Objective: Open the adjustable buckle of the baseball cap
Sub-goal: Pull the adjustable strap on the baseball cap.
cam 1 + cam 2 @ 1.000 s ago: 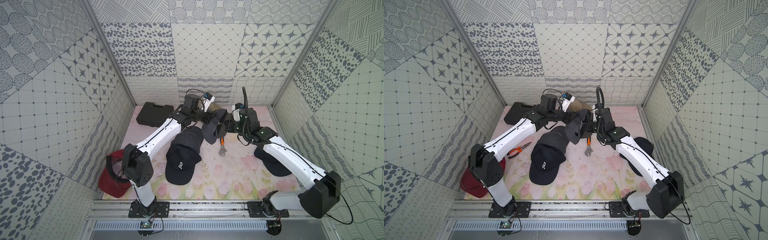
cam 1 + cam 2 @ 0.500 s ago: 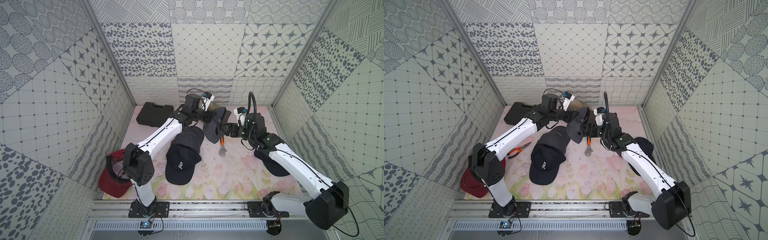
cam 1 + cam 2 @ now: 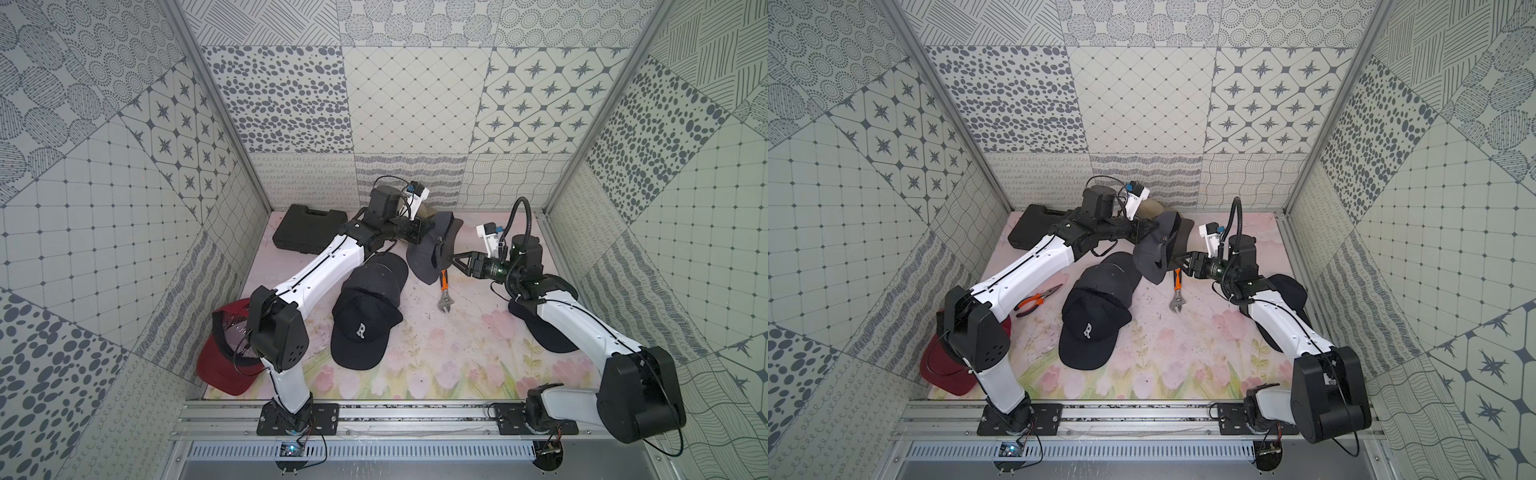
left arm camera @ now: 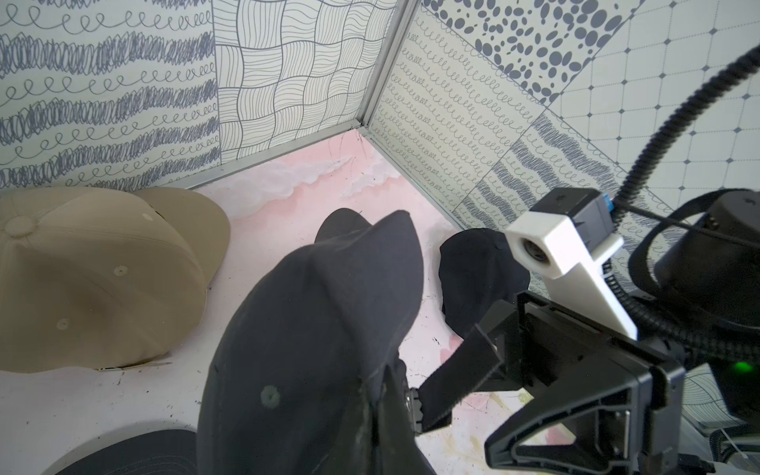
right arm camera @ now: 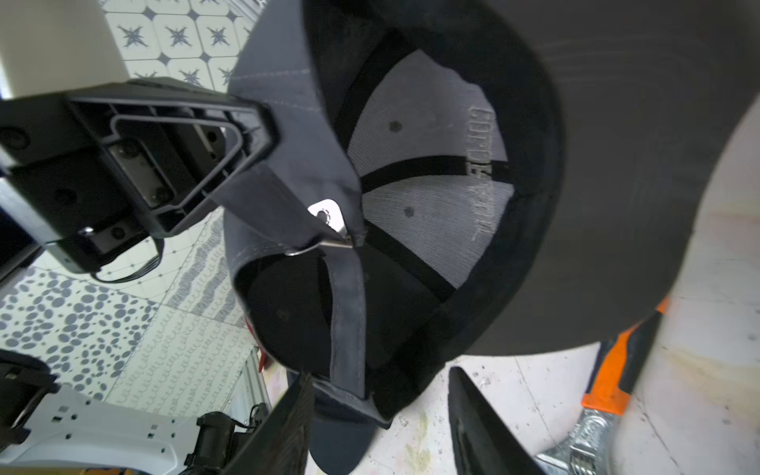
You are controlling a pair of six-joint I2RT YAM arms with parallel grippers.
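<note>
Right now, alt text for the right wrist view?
Inside of a grey cap fills the frame, its metal buckle and strap centred. The left fingers pinch the cap's rear band beside the buckle; the right fingers stand open near the strap's end. An orange-handled wrench lies beyond.

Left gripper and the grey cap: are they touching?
Touching. The right wrist view shows the left gripper pinching the grey cap near its buckle.

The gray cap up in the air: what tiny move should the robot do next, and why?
Probably close the right hand on the strap. The left hand pinches the gray cap, the strap hangs below the metal buckle, and the right hand's open fingers sit on either side of its lower end. A grip there should let it tug the strap free.
</note>
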